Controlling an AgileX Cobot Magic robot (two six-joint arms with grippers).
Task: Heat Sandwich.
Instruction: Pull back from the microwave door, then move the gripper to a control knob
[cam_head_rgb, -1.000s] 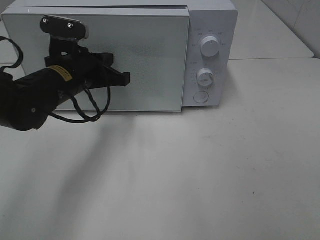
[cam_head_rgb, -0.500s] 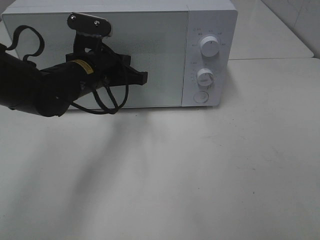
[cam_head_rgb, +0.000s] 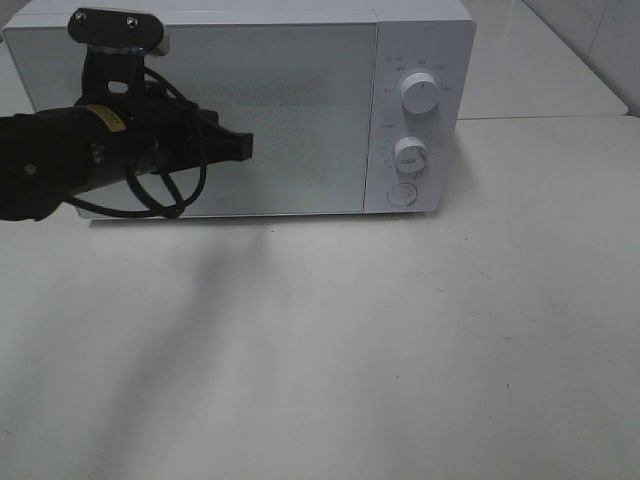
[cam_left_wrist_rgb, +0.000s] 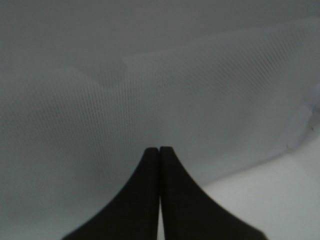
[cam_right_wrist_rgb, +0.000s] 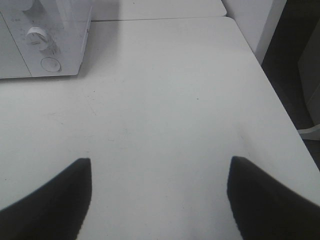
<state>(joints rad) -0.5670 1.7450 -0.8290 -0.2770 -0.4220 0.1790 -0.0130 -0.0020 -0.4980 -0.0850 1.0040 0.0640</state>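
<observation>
The sandwich is out of view in every frame. The white microwave (cam_head_rgb: 300, 100) stands at the back of the table with its door shut. My left gripper (cam_head_rgb: 248, 146) hovers in front of the left half of that door, its black fingers pressed together with nothing between them. In the left wrist view the same shut tips (cam_left_wrist_rgb: 159, 150) point at the door's dotted glass. My right gripper (cam_right_wrist_rgb: 160, 161) is open and empty above the bare table, to the right of the microwave (cam_right_wrist_rgb: 45, 40).
The microwave's panel carries an upper knob (cam_head_rgb: 419, 92), a lower knob (cam_head_rgb: 411, 153) and a round button (cam_head_rgb: 401, 193). The white table (cam_head_rgb: 400, 340) spreads out in front. Its right edge (cam_right_wrist_rgb: 280, 105) drops off beside a dark gap.
The microwave door, ajar a second ago, now sits flush. My left gripper swung right along the door, then drew back to the left.
</observation>
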